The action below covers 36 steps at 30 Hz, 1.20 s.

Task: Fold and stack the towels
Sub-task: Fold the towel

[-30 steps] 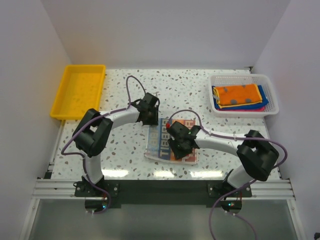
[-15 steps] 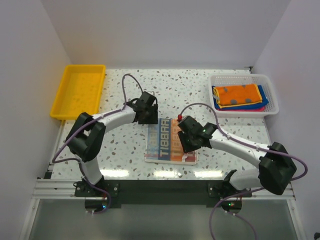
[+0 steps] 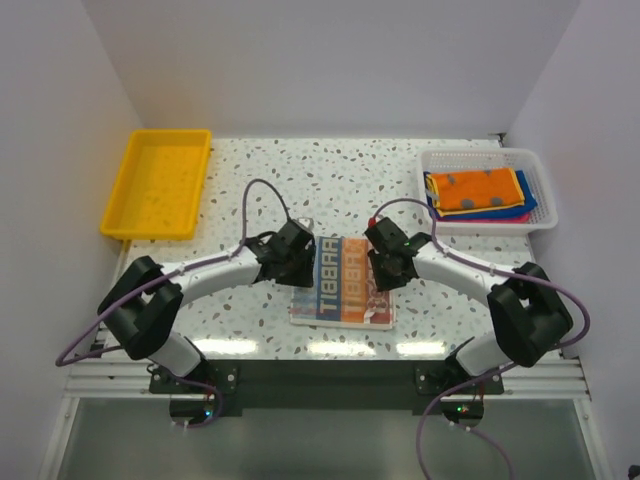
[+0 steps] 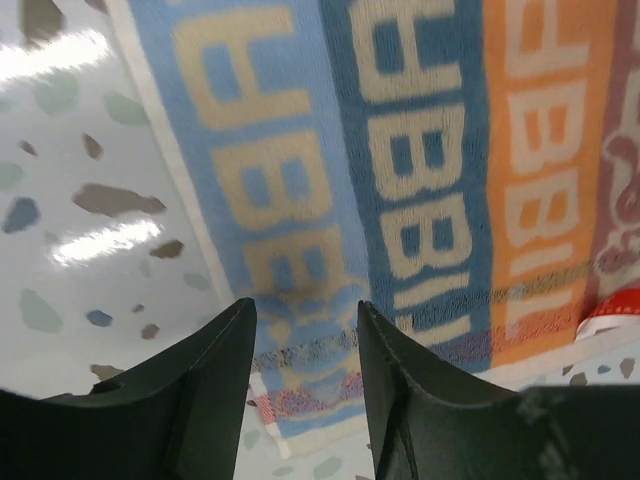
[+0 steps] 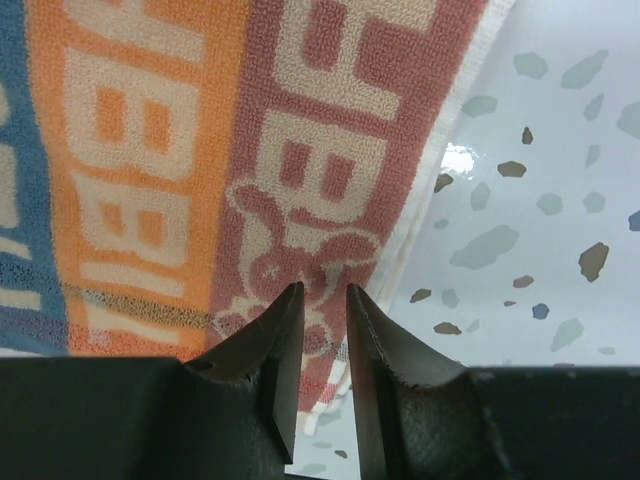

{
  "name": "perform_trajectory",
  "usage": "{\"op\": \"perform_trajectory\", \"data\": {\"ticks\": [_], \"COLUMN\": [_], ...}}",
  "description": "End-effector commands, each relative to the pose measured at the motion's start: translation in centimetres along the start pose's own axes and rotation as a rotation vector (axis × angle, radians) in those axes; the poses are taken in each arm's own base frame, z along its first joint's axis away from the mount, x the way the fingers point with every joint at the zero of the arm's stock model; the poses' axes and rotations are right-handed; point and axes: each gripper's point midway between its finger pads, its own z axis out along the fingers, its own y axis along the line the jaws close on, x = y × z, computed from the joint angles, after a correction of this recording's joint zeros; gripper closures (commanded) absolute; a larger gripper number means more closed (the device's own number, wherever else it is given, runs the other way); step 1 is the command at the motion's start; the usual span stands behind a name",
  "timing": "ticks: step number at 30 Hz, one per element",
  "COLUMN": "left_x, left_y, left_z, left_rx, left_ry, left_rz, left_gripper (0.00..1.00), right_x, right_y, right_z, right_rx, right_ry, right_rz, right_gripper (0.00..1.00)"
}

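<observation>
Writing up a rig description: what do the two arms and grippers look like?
The left arm and right arm have white links, black joints and looping purple cables. The left gripper and right gripper have black tapered fingers.

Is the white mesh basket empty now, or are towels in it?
Not empty. The top view shows the white basket holding a stack: an orange towel on top, a blue towel edge showing beneath it.

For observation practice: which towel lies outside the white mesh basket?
The orange-blue lettered cloth towel, flat on the speckled table; the other towels sit in the basket.
</observation>
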Motion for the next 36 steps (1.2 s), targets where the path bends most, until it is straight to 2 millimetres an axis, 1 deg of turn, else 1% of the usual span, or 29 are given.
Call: {"op": "perform_trajectory", "data": {"ticks": [1,3,4,7,9,11,12,13,14,15,16,17,18,19,20,21,22,23,24,25,26,27,28,29,30,31,32,35,36], "left_x": [3.2,4.4,5.4,7.2,8.1,8.1,8.1,7.7,7.5,6.2,5.7,4.8,2.8,1.9,0.8,-0.9,-2.2,-3.0,-4.4,-5.5,-6.6,-7.9,-8.7,-9.4,-10.1,-10.7,-11.0,-11.7,-11.3], "left_y": [-1.1,-0.7,0.1,1.9,3.3,4.3,4.6,4.9,5.1,4.7,4.6,4.5,3.7,3.7,3.9,3.5,4.0,4.1,3.9,4.7,5.0,5.4,5.6,5.9,6.2,6.1,5.9,5.3,5.5], "left_z": [0.9,1.2,1.2,1.0,0.5,0.3,0.1,0.0,-0.2,-0.5,-0.9,-1.2,-1.9,-2.3,-2.6,-3.0,-3.1,-3.2,-3.2,-3.1,-3.1,-2.9,-2.6,-2.5,-1.9,-1.6,-1.2,0.3,1.3], "left_rx": [0.016,0.011,-0.004,-0.064,-0.108,-0.136,-0.137,-0.137,-0.137,-0.127,-0.131,-0.134,-0.116,-0.119,-0.129,-0.123,-0.129,-0.113,-0.102,-0.111,-0.117,-0.133,-0.14,-0.146,-0.148,-0.139,-0.117,-0.04,-0.035], "left_ry": [0.058,0.083,0.098,0.129,0.132,0.12,0.112,0.103,0.101,0.071,0.061,0.035,-0.011,-0.031,-0.058,-0.091,-0.114,-0.113,-0.129,-0.142,-0.162,-0.178,-0.193,-0.197,-0.194,-0.202,-0.199,-0.177,-0.146], "left_rz": [-0.01,-0.035,-0.042,-0.077,-0.092,-0.106,-0.114,-0.124,-0.11,-0.103,-0.091,-0.051,-0.036,-0.014,0.04,0.06,0.07,0.139,0.168,0.186,0.262,0.285,0.315,0.379,0.4,0.426,0.465,0.586,0.615], "left_gripper": [0.5,0.6,0.61,0.62,0.64,0.65,0.65,0.64,0.61,0.57,0.53,0.43,0.38,0.32,0.22,0.19,0.18,0.17,0.17,0.17,0.17,0.17,0.17,0.17,0.17,0.17,0.18,0.2,0.2], "right_x": [-0.8,-0.8,-0.5,-0.2,-0.3,-0.1,-0.4,-0.5,-0.6,-1.2,-1.7,-3.3,-3.7,-4.5,-6.2,-6.7,-7.5,-9.0,-9.6,-10.1,-11.2,-11.6,-11.6,-12.5,-12.3,-12.0,-13.0,-12.8,-12.9], "right_y": [0.7,0.9,1.5,2.0,2.7,3.7,4.1,4.7,4.9,5.1,5.1,4.9,4.5,4.2,3.8,3.1,2.8,1.9,1.5,1.0,0.4,0.1,0.1,-0.2,-0.5,-0.9,-1.1,-1.9,-1.9], "right_z": [0.8,1.1,1.2,1.5,1.7,1.9,2.0,2.0,2.0,1.6,1.3,0.8,0.3,-0.1,-0.9,-1.1,-1.4,-1.8,-1.9,-1.7,-1.8,-1.6,-0.8,-0.8,-0.4,0.7,0.6,1.5,1.6], "right_rx": [-0.026,-0.037,-0.064,-0.088,-0.11,-0.137,-0.142,-0.163,-0.177,-0.179,-0.18,-0.166,-0.145,-0.139,-0.135,-0.122,-0.122,-0.122,-0.123,-0.116,-0.107,-0.102,-0.118,-0.123,-0.126,-0.14,-0.145,-0.191,-0.211], "right_ry": [-0.022,-0.028,-0.011,0.007,0.008,0.021,0.016,0.023,0.028,0.022,0.009,-0.036,-0.039,-0.05,-0.083,-0.078,-0.092,-0.12,-0.13,-0.132,-0.152,-0.153,-0.129,-0.138,-0.113,-0.069,-0.075,-0.009,-0.005], "right_rz": [-0.006,0.0,-0.002,0.007,0.008,-0.005,-0.013,-0.023,-0.044,-0.061,-0.079,-0.134,-0.164,-0.19,-0.231,-0.24,-0.249,-0.26,-0.267,-0.279,-0.33,-0.354,-0.379,-0.429,-0.455,-0.47,-0.521,-0.57,-0.574], "right_gripper": [0.73,0.73,0.73,0.73,0.73,0.73,0.73,0.72,0.72,0.71,0.69,0.68,0.67,0.65,0.64,0.63,0.58,0.55,0.52,0.46,0.42,0.4,0.35,0.32,0.29,0.26,0.27,0.29,0.3]}}
